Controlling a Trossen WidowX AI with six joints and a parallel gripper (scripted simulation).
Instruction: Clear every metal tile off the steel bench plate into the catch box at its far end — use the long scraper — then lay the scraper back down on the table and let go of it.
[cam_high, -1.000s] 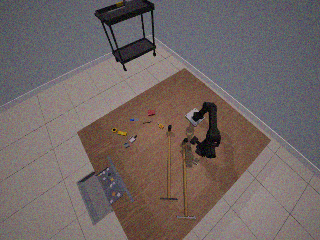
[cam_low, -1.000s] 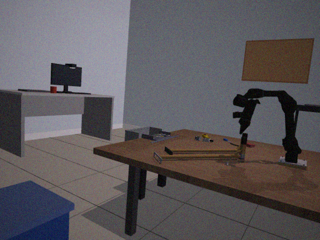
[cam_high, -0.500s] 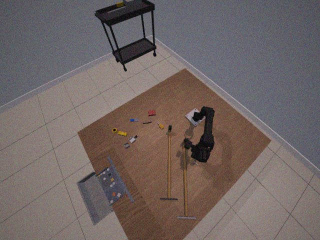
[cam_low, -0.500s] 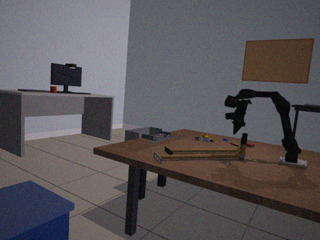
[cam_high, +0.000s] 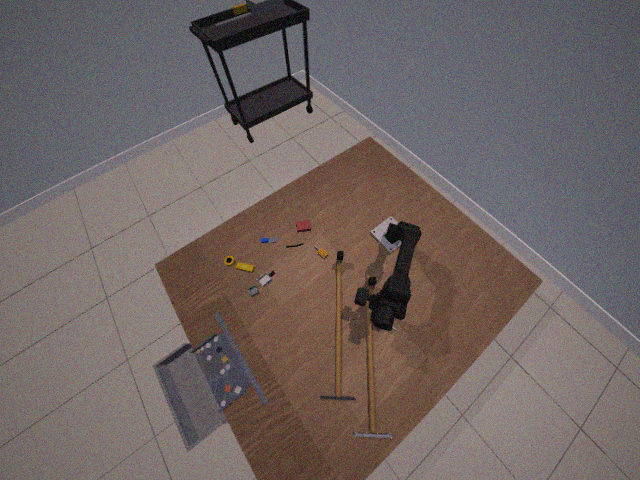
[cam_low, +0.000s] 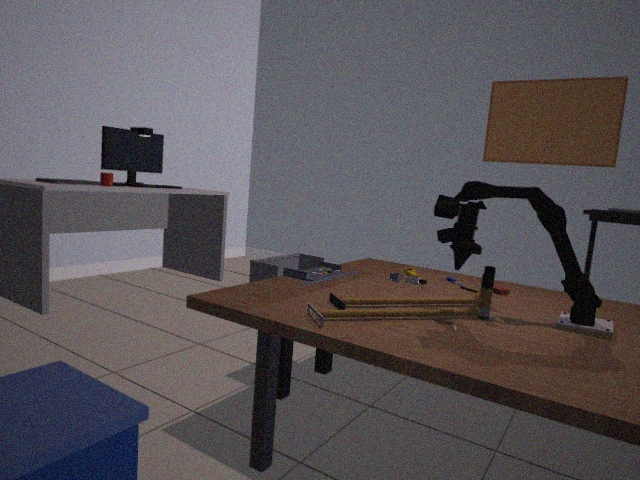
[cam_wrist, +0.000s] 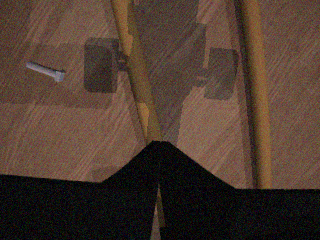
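Lying flat, long-handled, wooden scrapers (cam_high: 370, 372) (cam_low: 398, 313) (cam_wrist: 257, 100), thin-bladed

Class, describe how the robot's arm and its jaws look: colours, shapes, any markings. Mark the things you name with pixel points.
The arm (cam_high: 408, 258) (cam_low: 550, 206) is matt black, with slim links and bulkier joints, on a pale plate (cam_high: 381, 235) (cam_low: 603, 326). The jaws (cam_low: 458, 267) are black too, tapering to a point. No markings show.

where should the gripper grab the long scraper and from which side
Probably best at the dark upright grip at the near end of the long scraper, opposite its wide blade. The shaft lies low along the table, while the grip stands up from it, so I'd bring the gripper down from above, fingers opened first to straddle it.
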